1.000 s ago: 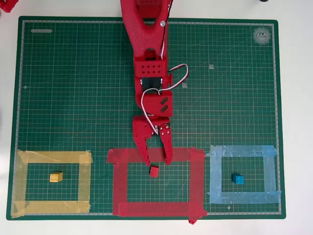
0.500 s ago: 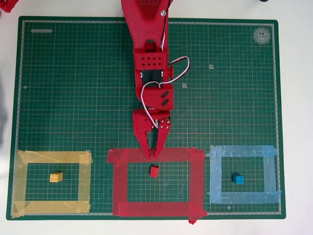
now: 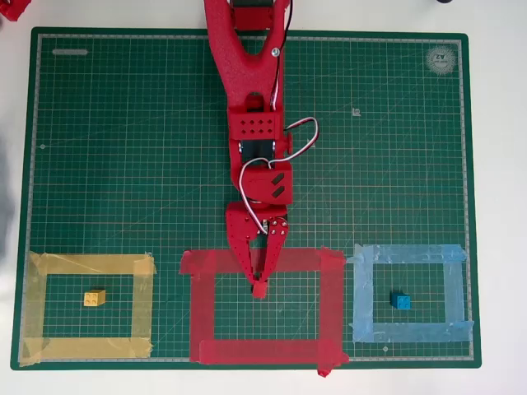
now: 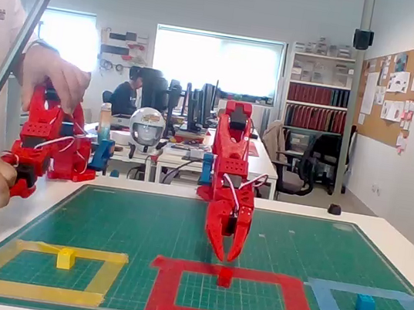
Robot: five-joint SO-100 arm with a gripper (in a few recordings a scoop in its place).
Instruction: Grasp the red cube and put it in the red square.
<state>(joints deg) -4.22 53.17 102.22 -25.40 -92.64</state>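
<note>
The red cube [image 3: 260, 289] [image 4: 225, 276] lies on the mat inside the red square [image 3: 332, 304] [image 4: 163, 289], close to the inner edge of its far strip. My red gripper [image 3: 258, 280] [image 4: 227, 258] reaches down over that strip. In the overhead view its fingers [image 3: 247, 247] are closed to a point and the tips meet the cube's far edge. The cube is not between them. In the fixed view the fingertips hang just above the cube.
A green cutting mat [image 3: 123, 148] covers the table. A yellow cube [image 3: 95, 297] sits in a yellow tape frame [image 3: 33, 304] at the left. At the right, a blue cube [image 3: 401, 301] sits in a light-blue tape frame [image 3: 454, 296].
The gripper was open astride the far strip, then shut and drew back a little. Now, shut, it has moved forward until its tips reach the red cube. The cube has not moved.
</note>
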